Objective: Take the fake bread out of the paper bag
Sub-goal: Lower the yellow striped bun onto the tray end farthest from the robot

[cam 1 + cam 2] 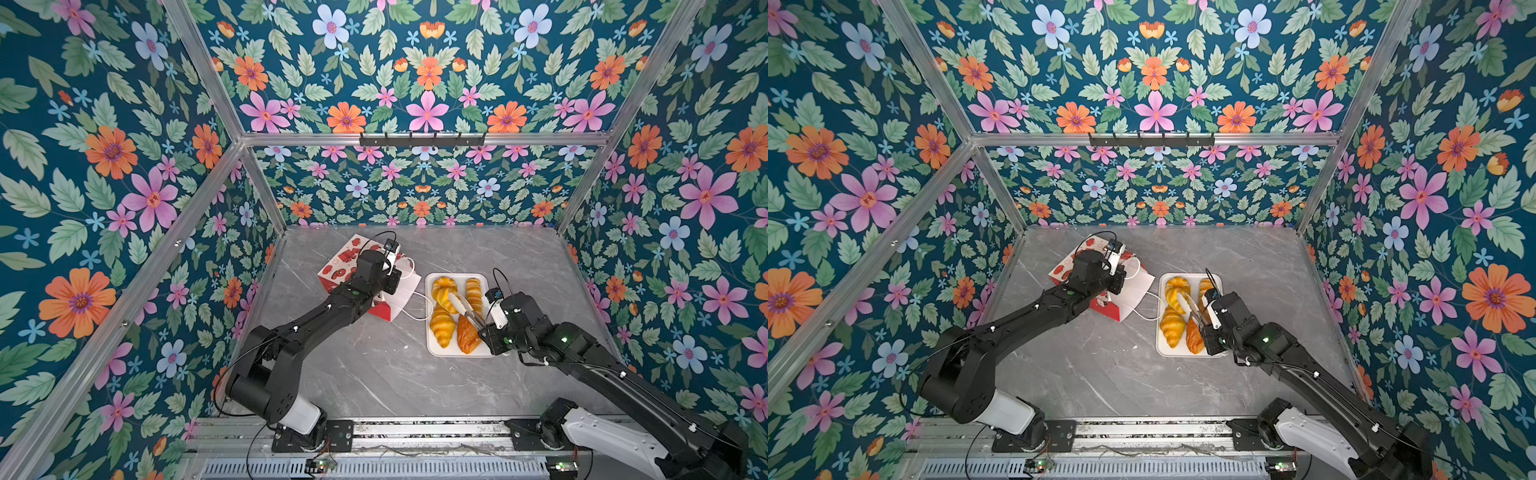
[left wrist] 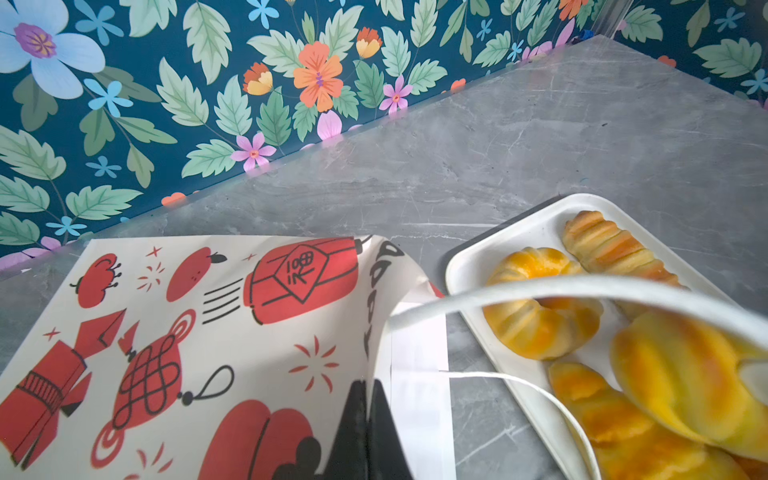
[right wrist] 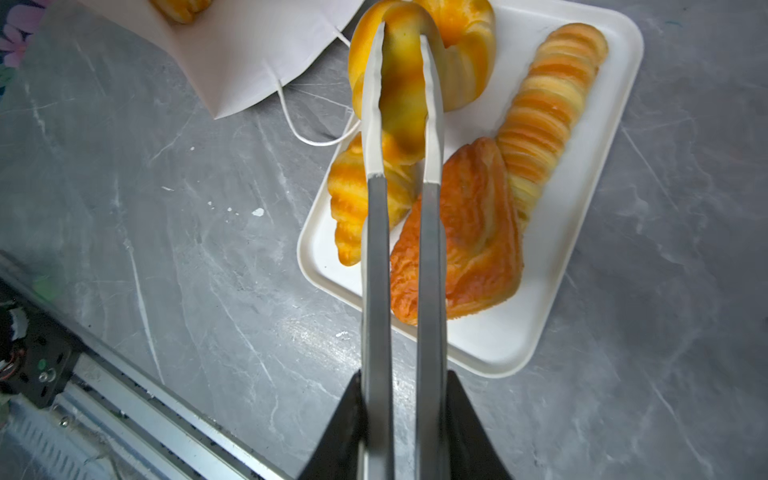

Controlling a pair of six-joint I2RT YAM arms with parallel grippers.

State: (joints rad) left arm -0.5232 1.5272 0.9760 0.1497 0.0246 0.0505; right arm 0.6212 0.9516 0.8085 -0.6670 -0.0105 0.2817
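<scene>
Your left gripper [image 2: 368,390]: tips pressed together, pinching rim of paper bag [image 2: 187,332]; bag sits on table [image 3: 166,208] just beside tray [image 3: 519,332], mouth open toward it; your right gripper [image 3: 403,382] clamps handles of tongs [image 3: 376,249]; tong tips squeeze yellow croissant [image 3: 401,91] above tray, over ring bun [image 3: 465,54] and second croissant [image 3: 349,208]; twisted loaf [image 3: 548,104], flaky pastry [image 3: 461,232] lie alongside on tray; one more bread piece [image 3: 183,8] shows inside bag.

Glossy golden fake bread [image 1: 441,328] lies on the white tray [image 1: 451,352] beside the tipped-over red-printed paper bag [image 1: 336,266].
</scene>
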